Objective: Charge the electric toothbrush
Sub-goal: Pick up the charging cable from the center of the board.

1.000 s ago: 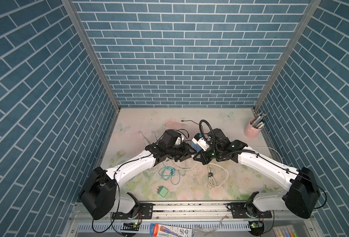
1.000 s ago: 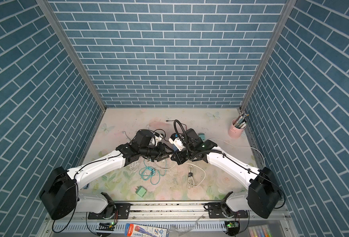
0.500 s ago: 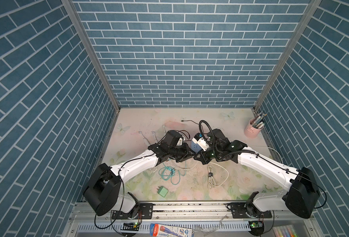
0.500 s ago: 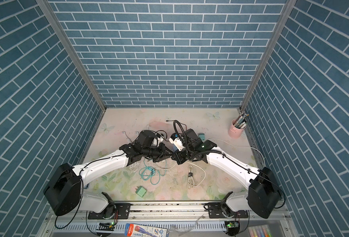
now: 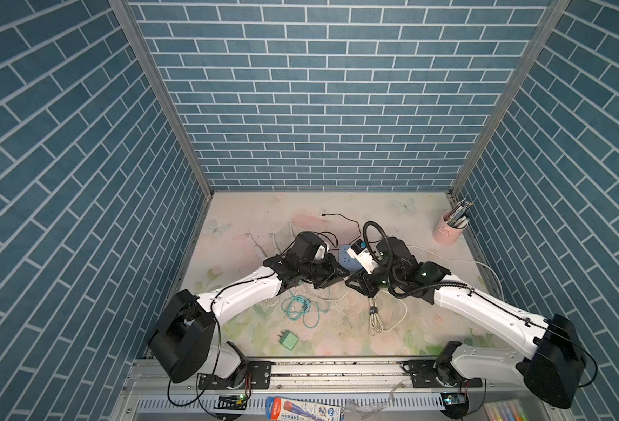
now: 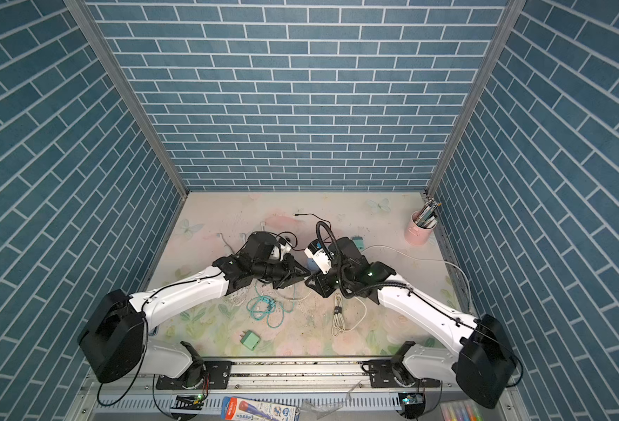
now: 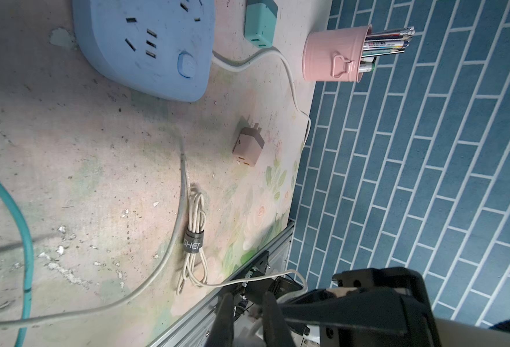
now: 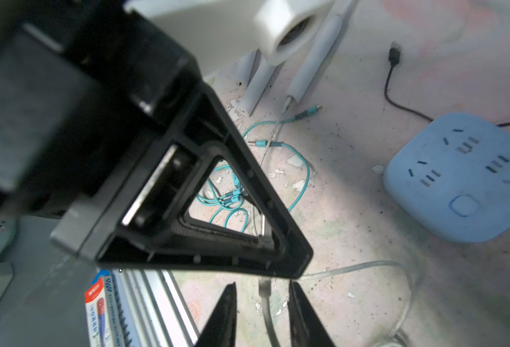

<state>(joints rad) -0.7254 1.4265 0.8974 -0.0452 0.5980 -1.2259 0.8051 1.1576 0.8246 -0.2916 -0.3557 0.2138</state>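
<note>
Top views: the floral mat, scuffed and flaking, is enclosed on three sides by blue brick walls. The blue power strip is taken as reference. It is half hidden by the two arms, whose grippers meet tip to tip just in front of it. The electric toothbrush is seen lying flat on the mat on the left arm's side of the strip, untouched. A pink pen cup is noted in the back corner, well apart from the strip on the right arm's side. A teal cable and a green adapter lie in front of the strip, toward the rail. Left wrist view: the left gripper is seen pinched on a loose end of the white cable. The cable's strapped bundle lies apart from the strip, with a tan adapter between them. A teal adapter sits just beside the strip. Right wrist view: the right gripper is spread, with the cable's plug in the gap and apparently touching neither finger. Much of this view is blocked by the left gripper's body.
</note>
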